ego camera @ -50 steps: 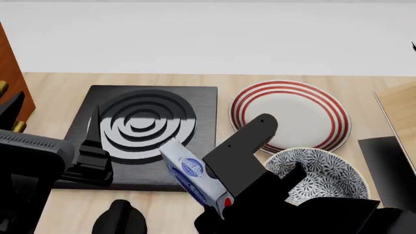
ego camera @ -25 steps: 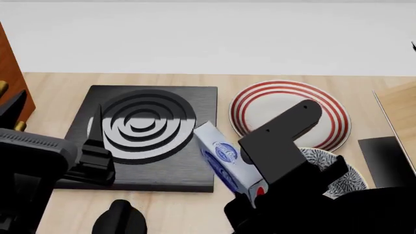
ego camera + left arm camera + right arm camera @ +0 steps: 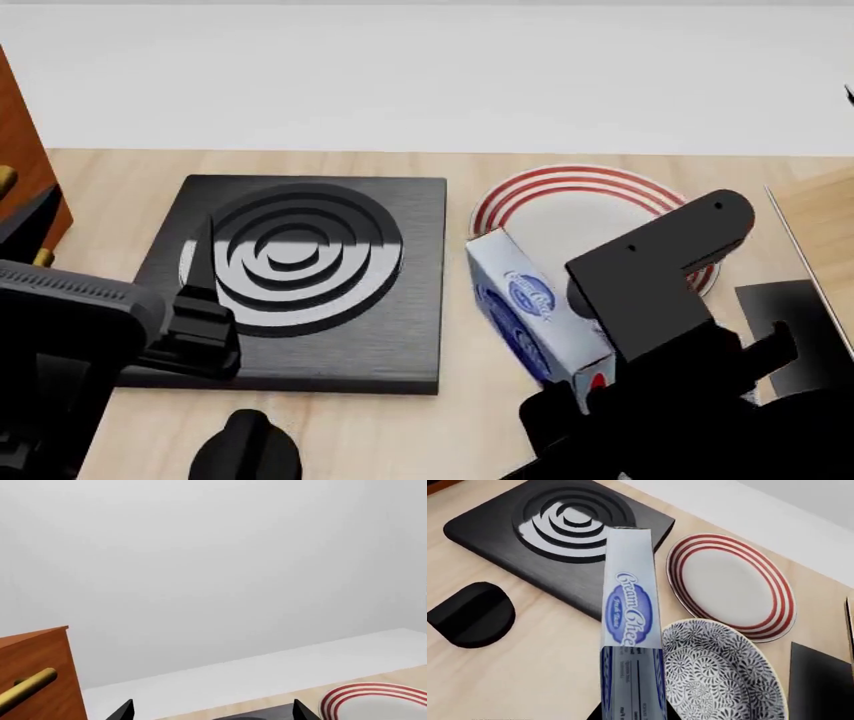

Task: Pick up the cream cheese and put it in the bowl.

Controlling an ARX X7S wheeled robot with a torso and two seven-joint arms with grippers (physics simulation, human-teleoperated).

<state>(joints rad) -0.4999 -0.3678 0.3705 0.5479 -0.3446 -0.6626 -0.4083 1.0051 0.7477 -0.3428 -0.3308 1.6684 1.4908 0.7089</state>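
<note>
Right tool (image 3: 587,385) is gripping the cheese (image 3: 534,320) by its red end, long axis pointing toward the plate (image 3: 574,215), beside the bowl (image 3: 720,675).

Bowl (image 3: 720,680) in head view hidden behind right arm.

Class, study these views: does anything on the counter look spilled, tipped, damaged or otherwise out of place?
Nothing stands out. The cream cheese is off the counter only because the right gripper holds it. The bowl and the red-striped plate sit upright and intact, and nothing is spilled.
</note>
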